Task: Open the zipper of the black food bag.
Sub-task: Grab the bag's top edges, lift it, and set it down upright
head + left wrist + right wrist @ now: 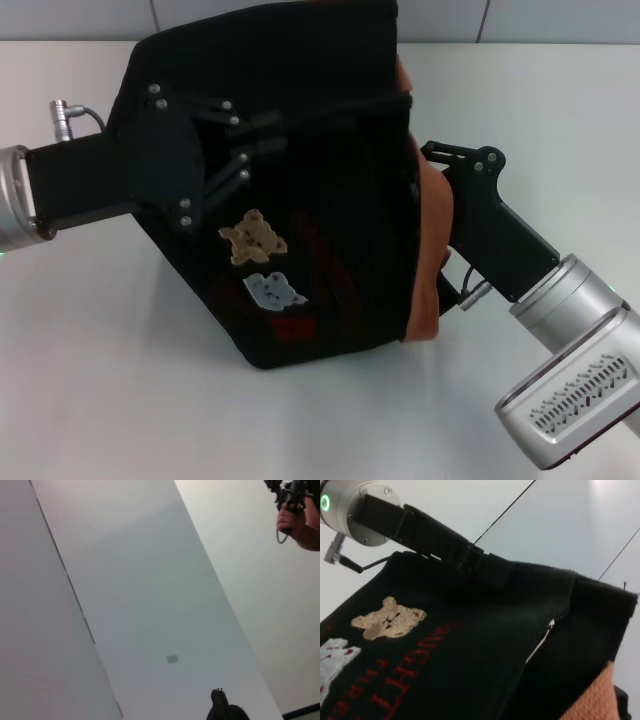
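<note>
Bright, even overhead light; soft shadow under the black food bag (300, 180); slight blur.

The black food bag (320, 190) was black fabric with orange-brown trim along its right side in the head view. On its face sat a tan bear patch (253, 238), a white bear patch (272, 291) below it and a red patch (296, 327) lower still, with red lettering (380, 690) beside them. The table (120, 400) was white. Both grippers were black on silver arms.
</note>
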`<state>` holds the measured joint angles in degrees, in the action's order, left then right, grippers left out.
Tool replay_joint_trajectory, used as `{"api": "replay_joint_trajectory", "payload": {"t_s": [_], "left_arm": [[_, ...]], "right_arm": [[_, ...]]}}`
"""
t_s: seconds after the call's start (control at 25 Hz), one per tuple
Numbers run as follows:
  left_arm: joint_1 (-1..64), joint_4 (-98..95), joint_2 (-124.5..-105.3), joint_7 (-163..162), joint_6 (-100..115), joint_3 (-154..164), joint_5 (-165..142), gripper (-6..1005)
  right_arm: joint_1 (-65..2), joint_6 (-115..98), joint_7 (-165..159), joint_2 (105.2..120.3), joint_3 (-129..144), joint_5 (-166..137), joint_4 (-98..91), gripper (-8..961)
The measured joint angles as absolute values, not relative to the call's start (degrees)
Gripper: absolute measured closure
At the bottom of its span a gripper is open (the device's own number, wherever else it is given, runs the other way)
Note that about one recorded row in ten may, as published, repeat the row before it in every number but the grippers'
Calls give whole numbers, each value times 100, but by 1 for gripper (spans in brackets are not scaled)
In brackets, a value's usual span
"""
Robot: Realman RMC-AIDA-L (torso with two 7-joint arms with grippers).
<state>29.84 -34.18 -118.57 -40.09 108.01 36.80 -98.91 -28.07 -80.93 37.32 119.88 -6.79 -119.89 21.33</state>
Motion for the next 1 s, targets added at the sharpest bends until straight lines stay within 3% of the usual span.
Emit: {"api": "replay_joint_trajectory", "payload": {"t_s": [1.0], "left_arm": [[2578,-3460,-11806,-3981,10801,2968,-9685,923]], "right_arm": [[-2352,-7754,3562,11988,-1167,-11922,1658,952]]}}
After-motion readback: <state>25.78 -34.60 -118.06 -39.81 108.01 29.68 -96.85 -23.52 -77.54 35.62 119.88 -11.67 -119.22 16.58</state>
